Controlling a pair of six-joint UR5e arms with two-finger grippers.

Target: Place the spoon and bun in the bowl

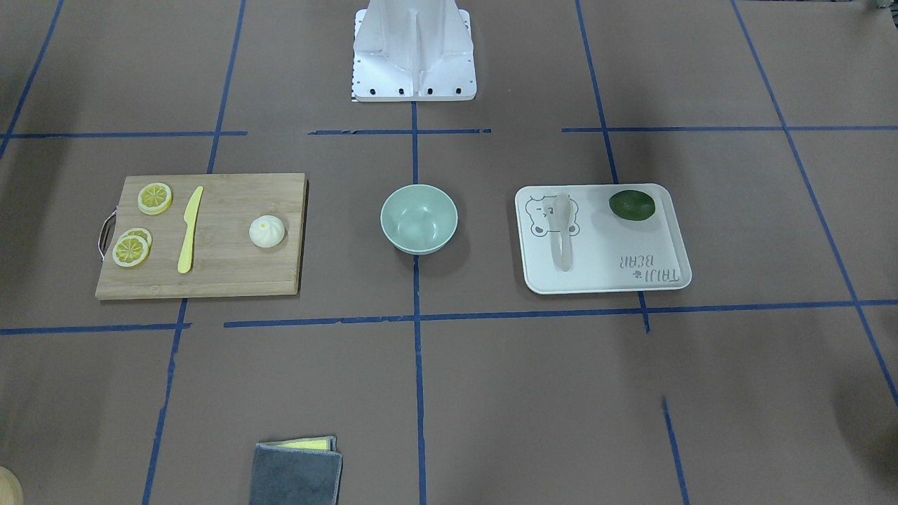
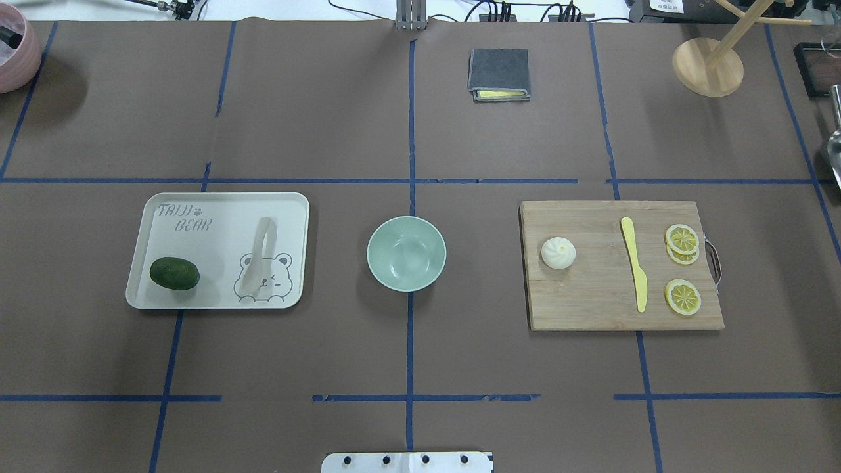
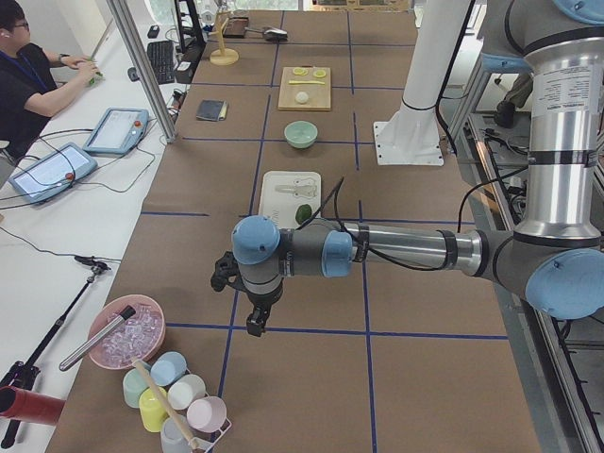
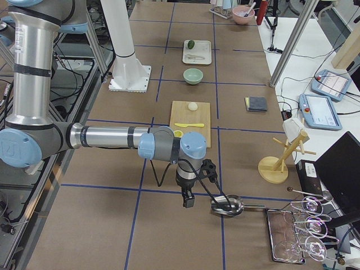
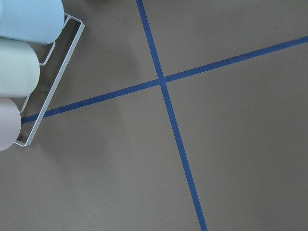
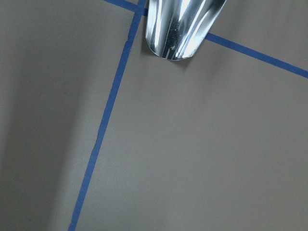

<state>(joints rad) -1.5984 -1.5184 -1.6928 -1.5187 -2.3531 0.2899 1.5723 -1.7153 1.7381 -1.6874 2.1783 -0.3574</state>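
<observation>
The off-white spoon (image 1: 563,235) lies on the white bear-print tray (image 1: 603,270), scoop on the bear's face; it also shows overhead (image 2: 258,259). The white bun (image 1: 267,231) sits on the wooden cutting board (image 1: 231,270), also seen overhead (image 2: 558,253). The mint-green bowl (image 1: 419,218) stands empty mid-table between them (image 2: 406,253). My left gripper (image 3: 253,326) hangs over bare table, far from the tray. My right gripper (image 4: 188,201) hangs far from the board. I cannot tell whether either is open or shut.
A dark green avocado (image 2: 174,273) lies on the tray. A yellow knife (image 2: 635,263) and lemon slices (image 2: 682,297) lie on the board. A folded grey cloth (image 2: 499,74) and a wooden stand (image 2: 707,66) are at the far side. A metal scoop (image 4: 228,206) lies by my right gripper; cups (image 5: 19,72) stand near my left.
</observation>
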